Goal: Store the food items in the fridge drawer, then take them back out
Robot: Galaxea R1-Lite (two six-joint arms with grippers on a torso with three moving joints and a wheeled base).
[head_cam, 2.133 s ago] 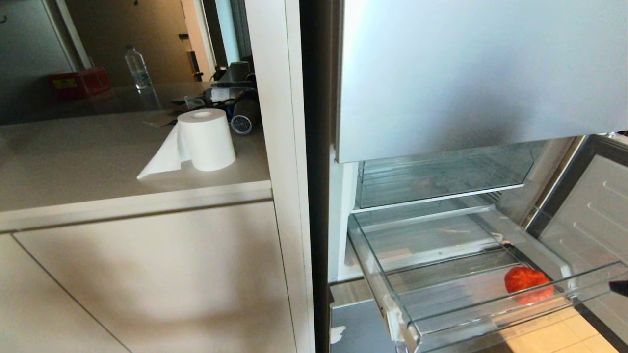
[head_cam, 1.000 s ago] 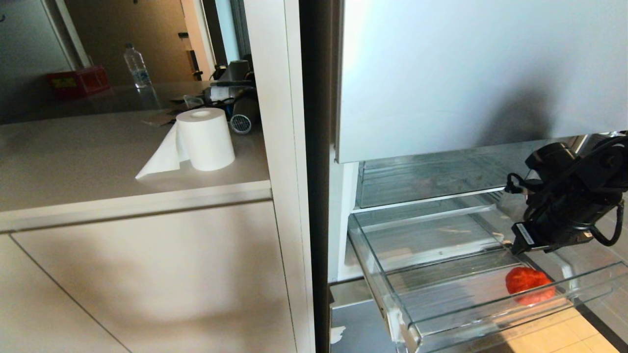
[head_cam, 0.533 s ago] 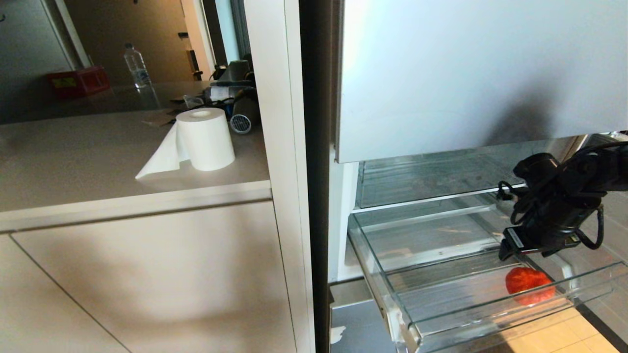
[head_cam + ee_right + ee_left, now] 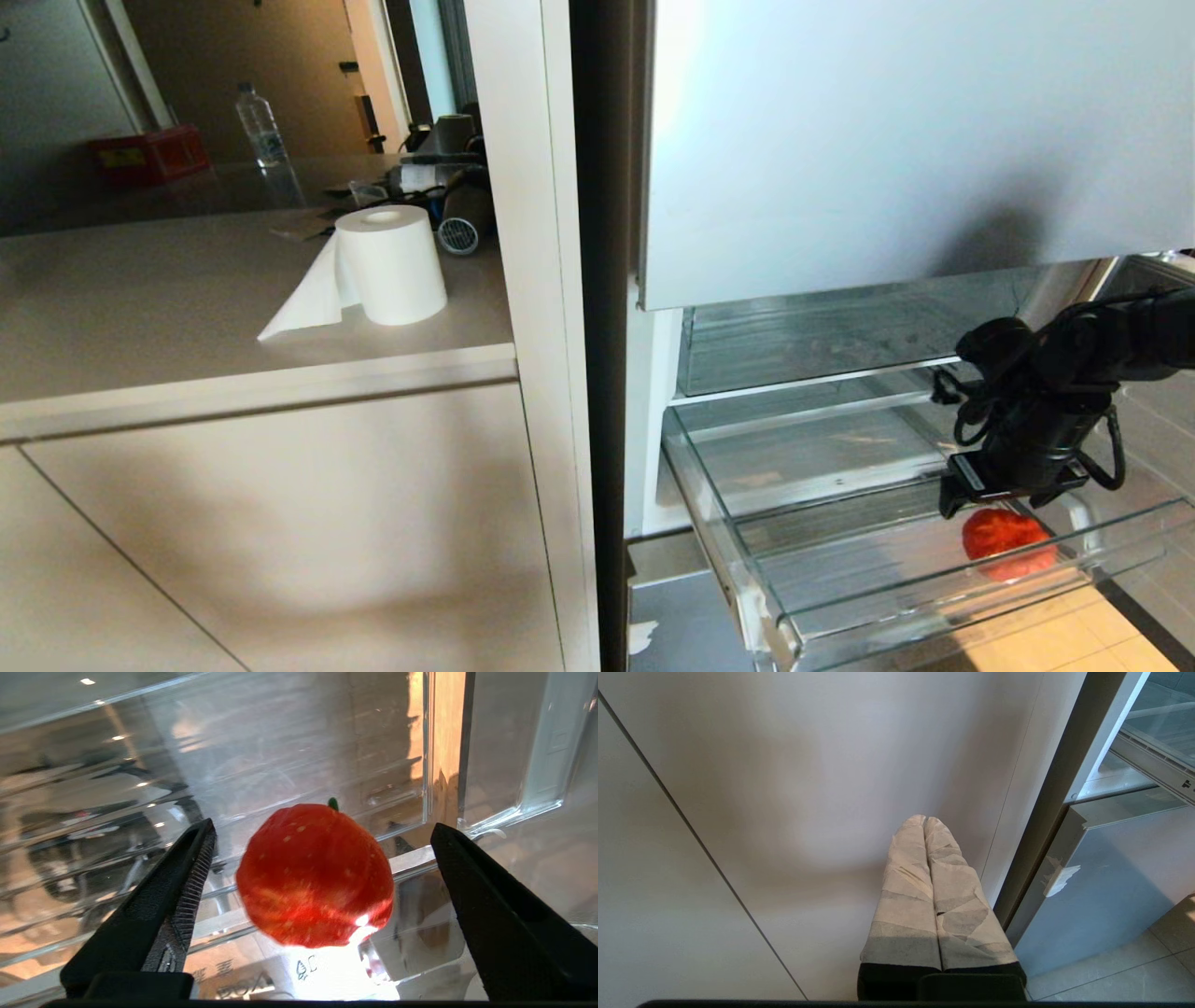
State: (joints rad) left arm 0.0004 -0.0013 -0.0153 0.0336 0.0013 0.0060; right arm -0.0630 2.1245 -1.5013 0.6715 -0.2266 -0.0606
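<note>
Right wrist view: right gripper [image 4: 322, 835] hanging spread wide, holding nothing, fingers flanking red food item [image 4: 315, 875] lying in fridge drawer [image 4: 934, 597] near front right corner. Risk: round item rolling, or fingertip striking clear drawer wall.

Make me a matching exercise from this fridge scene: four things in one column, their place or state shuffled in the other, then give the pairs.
Things
1. red food item
2. right gripper
3. left gripper
4. paper roll

Place or state
A. shut, in front of a cabinet panel
B. standing on the counter
C. lying in the clear fridge drawer
D. open, jaws either side of the food, not touching it

Pairs: 1-C, 2-D, 3-A, 4-B
</note>
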